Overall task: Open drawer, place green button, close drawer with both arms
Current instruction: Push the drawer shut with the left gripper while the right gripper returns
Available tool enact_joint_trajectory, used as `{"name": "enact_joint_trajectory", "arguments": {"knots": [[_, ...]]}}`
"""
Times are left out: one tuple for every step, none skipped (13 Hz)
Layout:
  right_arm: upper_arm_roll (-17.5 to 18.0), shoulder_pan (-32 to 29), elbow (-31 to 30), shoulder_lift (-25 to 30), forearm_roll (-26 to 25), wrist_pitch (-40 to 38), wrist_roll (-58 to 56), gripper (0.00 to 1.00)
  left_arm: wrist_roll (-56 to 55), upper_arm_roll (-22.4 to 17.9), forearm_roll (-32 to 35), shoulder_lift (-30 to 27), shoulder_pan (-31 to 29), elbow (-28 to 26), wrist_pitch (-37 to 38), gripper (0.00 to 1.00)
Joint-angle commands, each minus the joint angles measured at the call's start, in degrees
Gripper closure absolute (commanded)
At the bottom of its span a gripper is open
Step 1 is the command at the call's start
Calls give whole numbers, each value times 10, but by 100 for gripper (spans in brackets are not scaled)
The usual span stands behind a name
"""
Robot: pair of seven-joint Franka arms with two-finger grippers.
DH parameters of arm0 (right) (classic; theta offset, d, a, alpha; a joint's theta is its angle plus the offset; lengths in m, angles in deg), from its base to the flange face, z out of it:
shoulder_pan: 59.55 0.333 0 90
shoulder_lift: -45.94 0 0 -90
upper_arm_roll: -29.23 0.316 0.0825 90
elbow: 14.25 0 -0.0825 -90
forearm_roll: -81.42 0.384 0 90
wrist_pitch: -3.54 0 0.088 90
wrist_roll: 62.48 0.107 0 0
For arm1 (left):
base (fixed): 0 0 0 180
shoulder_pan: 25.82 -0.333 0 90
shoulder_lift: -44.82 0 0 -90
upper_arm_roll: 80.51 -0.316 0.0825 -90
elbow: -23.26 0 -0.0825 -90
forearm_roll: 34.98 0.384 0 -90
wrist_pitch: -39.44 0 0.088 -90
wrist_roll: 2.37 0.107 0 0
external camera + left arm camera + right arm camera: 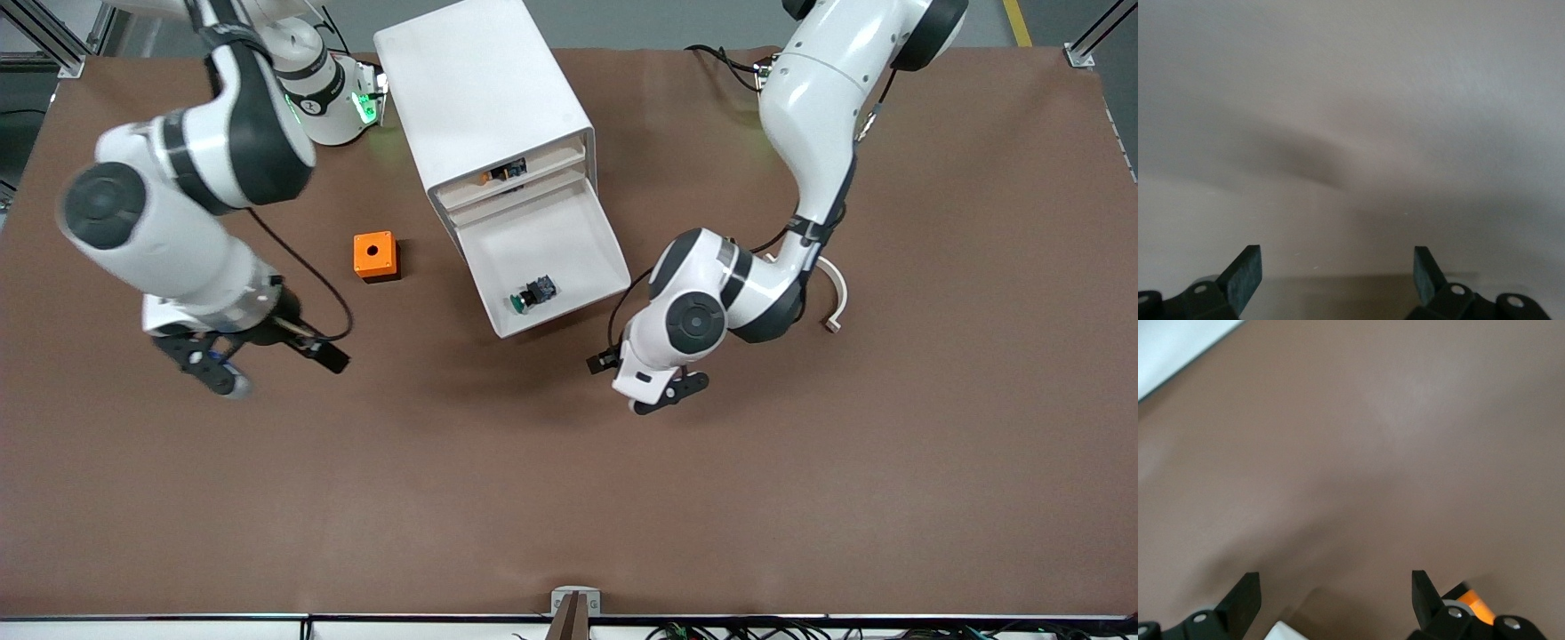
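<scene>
Button (532, 294) lies in open drawer (569, 233); L gripper (662, 391) beside it & R gripper (253, 364) over table, both spread, prob. empty.

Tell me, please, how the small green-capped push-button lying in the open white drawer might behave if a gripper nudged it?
The green-capped push-button lies on its side in the white plastic drawer, so its round cap may let it roll. It looks small and probably light, likely sliding easily on smooth plastic.

Matt brown covering on the table (533, 498), smooth and even. The cabinet (471, 80) and its open drawer (587, 231) look like smooth white plastic. The orange box (375, 256) looks plastic too. Glossy white shells on the arms (818, 89), with black bands.
</scene>
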Motion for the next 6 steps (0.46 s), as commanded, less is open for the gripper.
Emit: {"name": "enact_joint_trajectory", "arguments": {"knots": [[12, -43, -12, 36, -1, -26, -109, 0, 3, -3, 7, 13, 25, 1, -26, 0], [10, -47, -12, 49, -4, -37, -149, 0, -4, -3, 4, 14, 32, -1, -26, 0], [10, -65, -14, 64, -4, -51, -187, 0, -30, -3, 4, 11, 49, -14, -24, 0], [11, -82, -14, 77, -5, -69, -217, 0, -48, -3, 4, 9, 60, -22, -24, 0], [10, -86, -15, 89, -10, -79, -242, 0, -64, -3, 4, 9, 70, -23, -21, 0], [9, -93, -16, 98, -21, -97, -262, 0, -82, -3, 4, 8, 83, -24, -21, 0]]}}
